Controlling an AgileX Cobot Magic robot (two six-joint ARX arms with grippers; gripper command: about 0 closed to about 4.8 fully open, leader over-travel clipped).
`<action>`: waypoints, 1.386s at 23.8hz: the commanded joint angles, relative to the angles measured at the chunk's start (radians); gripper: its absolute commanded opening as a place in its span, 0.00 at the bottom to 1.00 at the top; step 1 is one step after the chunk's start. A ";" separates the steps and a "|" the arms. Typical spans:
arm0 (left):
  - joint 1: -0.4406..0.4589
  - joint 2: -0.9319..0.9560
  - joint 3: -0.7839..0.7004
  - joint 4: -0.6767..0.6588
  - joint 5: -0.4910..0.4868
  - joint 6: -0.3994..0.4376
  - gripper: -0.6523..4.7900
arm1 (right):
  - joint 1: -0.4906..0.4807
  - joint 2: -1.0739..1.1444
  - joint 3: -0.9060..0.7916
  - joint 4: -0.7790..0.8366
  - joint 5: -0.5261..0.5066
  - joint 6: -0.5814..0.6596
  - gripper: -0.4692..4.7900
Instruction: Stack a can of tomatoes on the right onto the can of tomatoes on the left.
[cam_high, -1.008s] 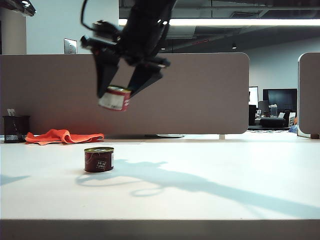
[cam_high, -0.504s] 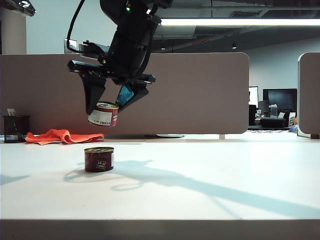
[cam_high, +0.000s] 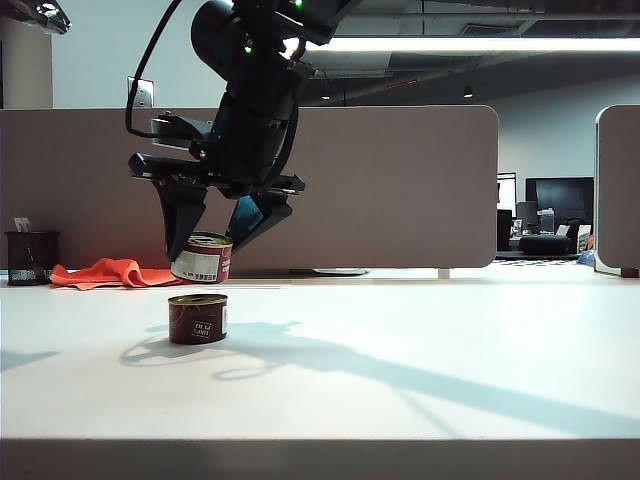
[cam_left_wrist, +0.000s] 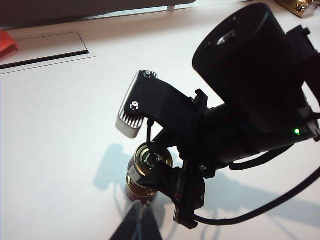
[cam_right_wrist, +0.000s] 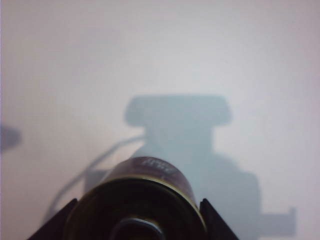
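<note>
The right gripper (cam_high: 215, 235) clamps 1 tilted can of tomatoes (cam_high: 201, 258) between its 2 fingers, low over the left part of the white table (cam_high: 420, 350). This held can has a red-and-white label whose print is too small to read. Just below it, apart, a second tomato can (cam_high: 197, 318) stands upright with a dark red label, its white patch illegible, while the left gripper (cam_left_wrist: 140, 226) hangs pinched together with nothing in it.

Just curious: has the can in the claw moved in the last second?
Yes. The held can came down toward the table can, gripped by the right gripper.
</note>
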 joint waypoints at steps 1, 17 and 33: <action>0.001 -0.001 0.005 0.005 0.003 0.001 0.11 | 0.005 -0.003 0.005 0.019 -0.005 -0.004 0.67; 0.001 -0.001 0.005 -0.010 0.000 0.004 0.11 | 0.005 0.003 0.005 0.026 -0.005 -0.003 0.73; 0.001 -0.004 0.005 -0.008 -0.048 0.071 0.11 | -0.042 -0.173 0.049 -0.055 0.075 -0.003 0.24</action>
